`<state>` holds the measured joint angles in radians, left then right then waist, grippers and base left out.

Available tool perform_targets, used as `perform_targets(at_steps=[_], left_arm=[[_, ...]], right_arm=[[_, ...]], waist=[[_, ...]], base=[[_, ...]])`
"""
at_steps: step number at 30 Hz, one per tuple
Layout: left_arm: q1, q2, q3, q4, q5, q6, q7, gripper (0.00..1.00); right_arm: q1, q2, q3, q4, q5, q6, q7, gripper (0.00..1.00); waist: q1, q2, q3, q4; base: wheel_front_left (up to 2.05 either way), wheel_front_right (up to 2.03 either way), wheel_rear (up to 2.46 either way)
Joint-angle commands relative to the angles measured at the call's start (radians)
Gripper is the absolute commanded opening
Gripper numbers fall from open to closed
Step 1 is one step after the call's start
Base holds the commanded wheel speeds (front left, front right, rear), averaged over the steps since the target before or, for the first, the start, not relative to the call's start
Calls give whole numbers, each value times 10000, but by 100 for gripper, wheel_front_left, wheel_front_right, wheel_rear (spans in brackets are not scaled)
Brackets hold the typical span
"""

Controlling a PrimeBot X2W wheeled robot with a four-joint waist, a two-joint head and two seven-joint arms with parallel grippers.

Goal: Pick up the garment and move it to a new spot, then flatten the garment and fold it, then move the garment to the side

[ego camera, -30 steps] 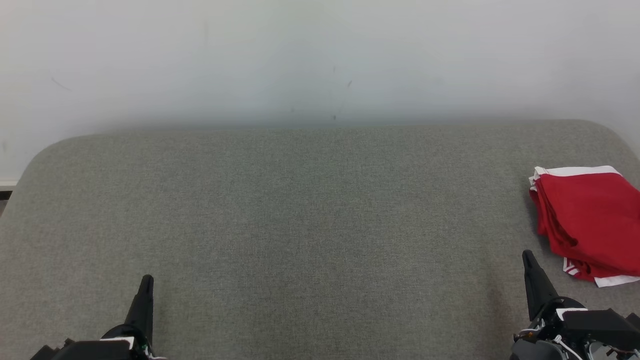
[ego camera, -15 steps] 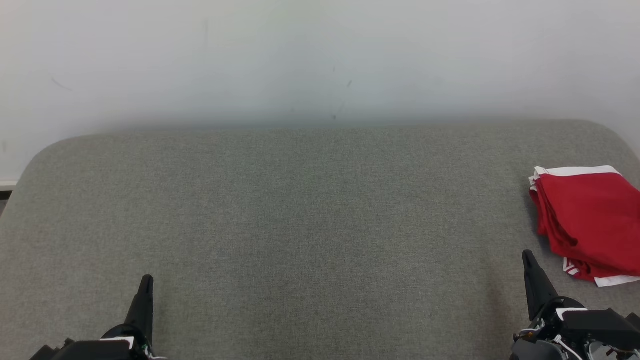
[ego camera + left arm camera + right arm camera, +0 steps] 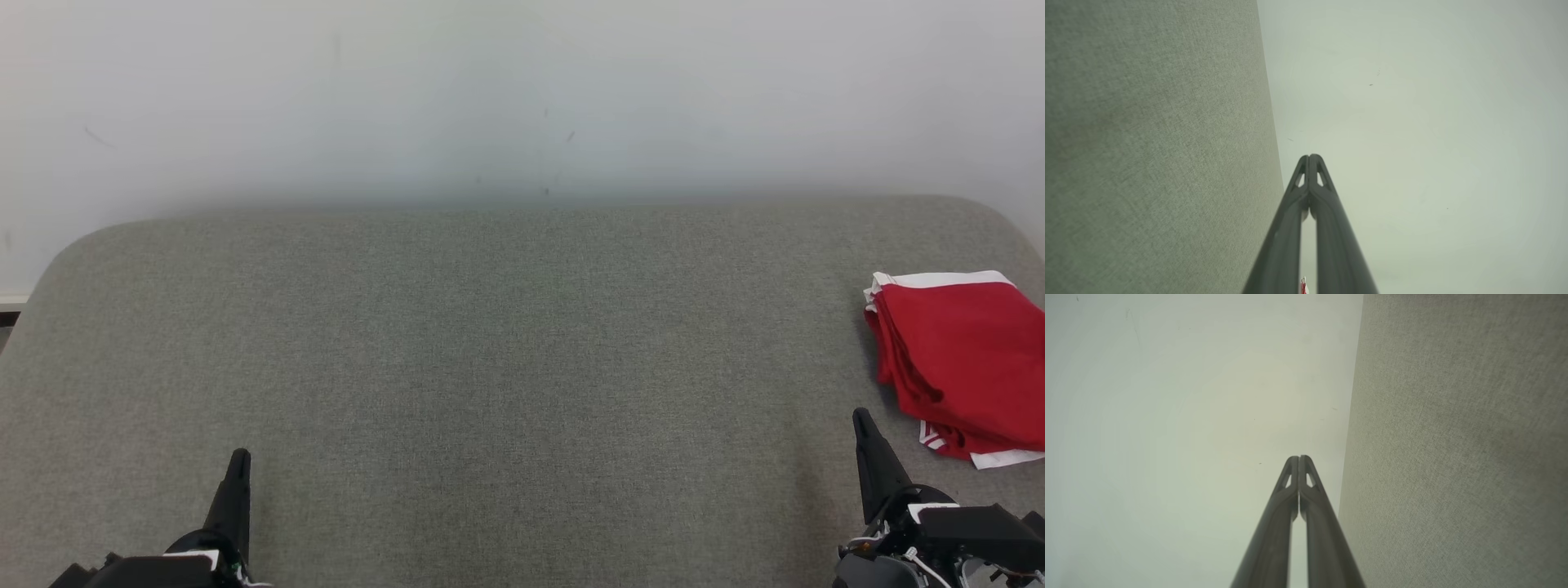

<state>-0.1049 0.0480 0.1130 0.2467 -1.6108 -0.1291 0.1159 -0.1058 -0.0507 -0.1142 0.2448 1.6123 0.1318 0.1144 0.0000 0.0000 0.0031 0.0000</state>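
Counter [image 3: 506, 367] in grey woven cloth spreads across the robot's workspace, below a pale wall [image 3: 522, 98]. Red garment [image 3: 963, 359] lies at the counter's far right edge, partly cut off by the border of the head view. It looks like a sports top or shorts, though which is hard to tell. It is folded into a thick, roughly square stack of several layers. White trim shows along the far edge and white stripes peek out at the near corner. The stack's left edge is slightly ragged, the layers not quite aligned. Right tool [image 3: 867, 433] rests low at the near right, close beside the garment's near corner but apart from it, its two dark fingers clenched together on nothing. Left tool [image 3: 236, 474] sits at the near left, well apart from the garment, likewise clenched and empty. Judging by the folded stack set off to the side, the last step, moving the garment aside, appears done. The next move seems to call for little beyond keeping both arms clear of the pile.
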Motion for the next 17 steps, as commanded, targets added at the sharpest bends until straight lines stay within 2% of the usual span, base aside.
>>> perform_targets(at_steps=[1,17], left_arm=[[-102,42,11,-25,-43,-30,1,0],[-101,42,12,-26,-43,-30,1,0]], right_arm=[[-66,16,-15,-17,12,-21,30,0],[-65,16,-14,-16,12,-21,30,0]], waist=[[0,0,0,0],[0,0,0,0]], base=[[0,0,0],[0,0,0]])
